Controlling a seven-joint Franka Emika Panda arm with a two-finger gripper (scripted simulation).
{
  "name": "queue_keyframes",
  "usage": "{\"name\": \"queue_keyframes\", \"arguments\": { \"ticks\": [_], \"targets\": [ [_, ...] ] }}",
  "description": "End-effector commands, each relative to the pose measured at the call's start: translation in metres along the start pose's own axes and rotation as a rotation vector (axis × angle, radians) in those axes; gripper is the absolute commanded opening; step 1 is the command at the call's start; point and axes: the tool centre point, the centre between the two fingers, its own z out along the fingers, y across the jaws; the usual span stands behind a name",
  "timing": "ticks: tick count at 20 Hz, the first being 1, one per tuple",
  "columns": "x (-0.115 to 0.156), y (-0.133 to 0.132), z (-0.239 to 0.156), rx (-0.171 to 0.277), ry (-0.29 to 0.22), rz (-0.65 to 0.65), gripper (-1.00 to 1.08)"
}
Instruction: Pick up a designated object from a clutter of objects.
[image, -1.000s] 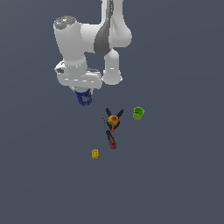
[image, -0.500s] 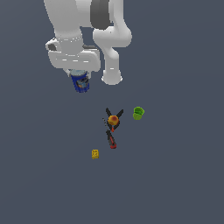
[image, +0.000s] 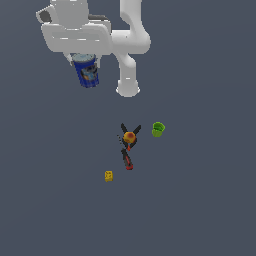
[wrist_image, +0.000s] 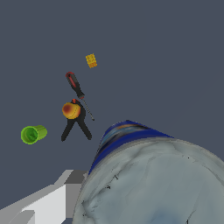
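Note:
The blue can with its pale grey top hangs high in the air at the exterior view's upper left, held under the white hand of my gripper, which is shut on it. In the wrist view the can fills the near part of the picture, its grey top toward the camera. The rest of the clutter lies far below on the floor: a green cup standing upright, an orange-red ball on black prongs, a red-black tool and a tiny yellow block.
The arm's white base column stands behind the clutter, to the right of the lifted can in the exterior view. The floor is a plain dark grey surface. In the wrist view a pale finger shows beside the can.
My gripper has risen steadily with the blue can and shifted toward the exterior view's left. The cup, ball, tool and block have stayed where they were.

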Motion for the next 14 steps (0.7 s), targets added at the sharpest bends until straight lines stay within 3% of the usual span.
{"name": "queue_keyframes", "arguments": {
  "ticks": [1, 14],
  "targets": [
    [0.0, 0.0, -0.019, 0.0, 0.003, 0.0, -1.0],
    [0.002, 0.001, -0.058, 0.001, 0.003, -0.001, -1.0]
  ]
}}
